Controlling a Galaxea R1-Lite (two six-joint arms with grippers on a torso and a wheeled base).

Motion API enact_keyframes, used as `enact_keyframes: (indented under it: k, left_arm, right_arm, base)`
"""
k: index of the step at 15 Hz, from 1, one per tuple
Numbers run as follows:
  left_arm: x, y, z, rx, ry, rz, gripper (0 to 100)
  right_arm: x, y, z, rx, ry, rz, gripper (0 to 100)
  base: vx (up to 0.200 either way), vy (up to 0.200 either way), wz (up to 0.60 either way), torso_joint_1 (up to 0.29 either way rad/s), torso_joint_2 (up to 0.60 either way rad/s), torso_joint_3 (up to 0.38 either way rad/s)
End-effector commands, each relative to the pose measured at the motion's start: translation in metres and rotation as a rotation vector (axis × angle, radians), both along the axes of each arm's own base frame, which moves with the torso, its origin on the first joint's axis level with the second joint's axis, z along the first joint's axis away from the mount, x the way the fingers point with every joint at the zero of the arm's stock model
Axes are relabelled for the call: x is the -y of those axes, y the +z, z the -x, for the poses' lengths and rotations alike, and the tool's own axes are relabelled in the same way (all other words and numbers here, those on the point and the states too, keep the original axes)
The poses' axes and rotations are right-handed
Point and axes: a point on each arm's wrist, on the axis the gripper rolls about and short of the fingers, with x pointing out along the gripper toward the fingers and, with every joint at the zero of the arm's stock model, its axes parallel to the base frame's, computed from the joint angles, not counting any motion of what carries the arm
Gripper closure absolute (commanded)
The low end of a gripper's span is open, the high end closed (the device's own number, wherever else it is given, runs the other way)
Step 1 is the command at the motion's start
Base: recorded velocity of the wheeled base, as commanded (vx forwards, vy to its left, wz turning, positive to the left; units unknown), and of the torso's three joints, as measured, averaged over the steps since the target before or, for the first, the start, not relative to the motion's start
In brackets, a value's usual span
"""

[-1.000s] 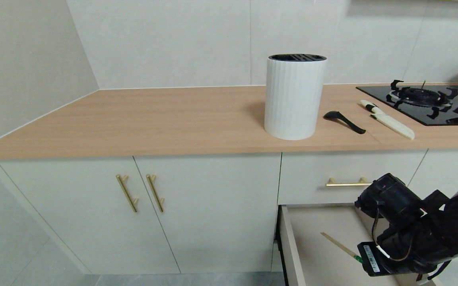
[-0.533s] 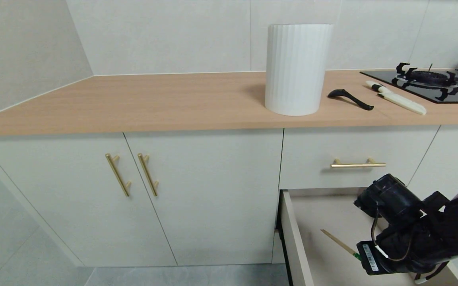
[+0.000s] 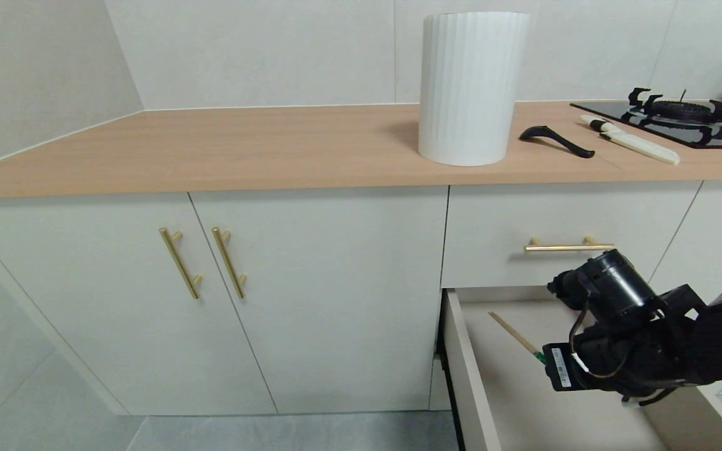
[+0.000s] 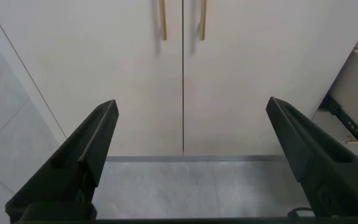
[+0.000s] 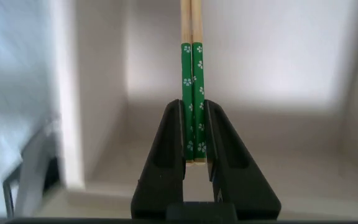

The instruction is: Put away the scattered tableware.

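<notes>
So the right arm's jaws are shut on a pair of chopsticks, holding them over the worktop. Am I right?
Not quite. The right arm's jaws are shut on the chopsticks, but they hold them over the open drawer below the worktop, not over the worktop. The head view shows this.

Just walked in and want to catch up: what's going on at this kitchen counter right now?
The robot is tidying tableware. Its right gripper is shut on a pair of green-patterned chopsticks, held over the open drawer below the countertop. The left gripper is open with nothing in it, facing the cabinet doors. A black utensil and a white knife lie on the countertop beside a tall white holder, not yet put away.
</notes>
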Motion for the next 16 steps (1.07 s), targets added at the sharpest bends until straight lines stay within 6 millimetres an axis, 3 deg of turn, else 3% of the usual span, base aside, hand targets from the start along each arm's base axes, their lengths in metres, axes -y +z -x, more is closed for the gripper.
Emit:
enact_keyframes:
  k: [1,4,9,13,16]
  left_arm:
    - [0.0,0.0,0.0,0.0,0.0,0.001,0]
    - [0.0,0.0,0.0,0.0,0.0,0.001,0]
    - [0.0,0.0,0.0,0.0,0.0,0.001,0]
    - [0.0,0.0,0.0,0.0,0.001,0.001,0]
    - [0.0,0.0,0.0,0.0,0.001,0.001,0]
  right_arm:
    - [-0.006,-0.008,-0.023,0.0,0.009,0.021,100]
    - [-0.012,-0.027,-0.043,-0.039,0.01,0.049,100]
    - [-0.023,-0.1,-0.074,-0.096,-0.006,0.079,100]
    - [-0.017,-0.139,-0.085,-0.112,-0.041,0.111,100]
    - [-0.017,-0.15,-0.085,-0.103,-0.05,0.128,100]
  base:
    - [0.0,0.0,0.0,0.0,0.0,0.0]
    - [0.0,0.0,0.0,0.0,0.0,0.0]
    - [0.0,0.0,0.0,0.0,0.0,0.0]
    - [0.0,0.0,0.0,0.0,0.0,0.0]
    - [0.0,0.0,0.0,0.0,0.0,0.0]
